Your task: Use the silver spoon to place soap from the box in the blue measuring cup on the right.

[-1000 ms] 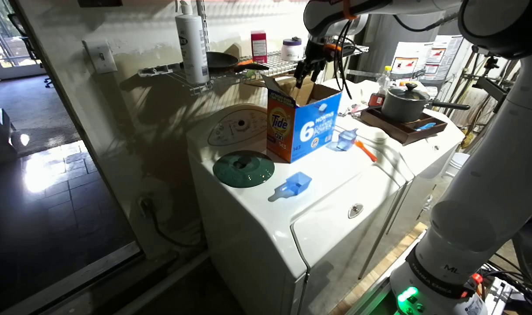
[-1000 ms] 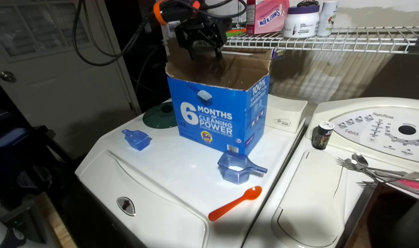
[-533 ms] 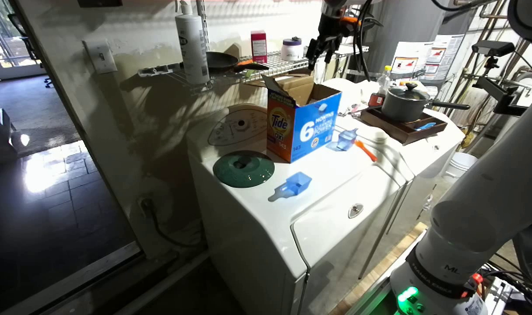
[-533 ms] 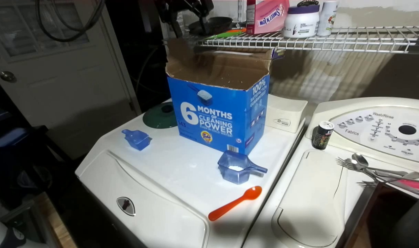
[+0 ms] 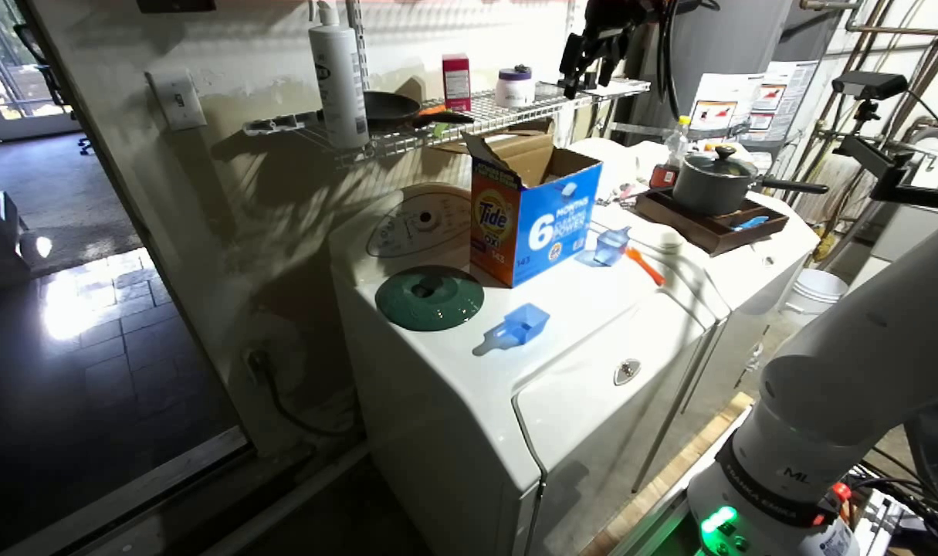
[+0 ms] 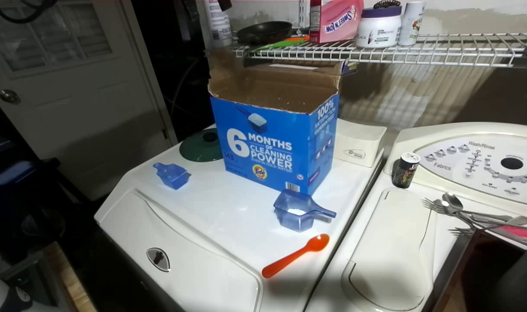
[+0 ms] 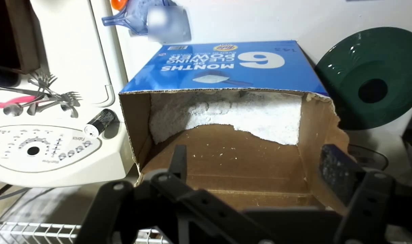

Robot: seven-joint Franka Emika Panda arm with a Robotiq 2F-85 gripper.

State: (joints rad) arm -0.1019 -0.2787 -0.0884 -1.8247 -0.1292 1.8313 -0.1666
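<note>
My gripper [image 5: 588,76] hangs high above the box [image 5: 557,224], its jaws wide apart with nothing between them. In the wrist view the fingers [image 7: 338,169] frame the box's open top, and white soap [image 7: 226,112] banks against the blue-printed side; pale dust marks one pad. The blue measuring cup [image 6: 294,212] on the right stands in front of the box, with some white powder inside. A second blue cup [image 6: 173,175] sits to the left. Silver spoons [image 6: 452,201] lie among forks on the neighbouring machine; which one is the silver spoon I cannot tell.
An orange spoon [image 6: 296,255] lies near the right cup. A green lid [image 5: 430,297] rests beside the box. Behind runs a wire shelf [image 6: 463,50] with a pan and containers. A pot [image 5: 713,184] stands on a brown tray [image 5: 712,239]; a small black can [image 6: 405,171] is nearby.
My gripper has risen from the box's mouth to well above it, almost leaving the top of an exterior view. Its jaws stay open. The box, cups and spoons have not moved.
</note>
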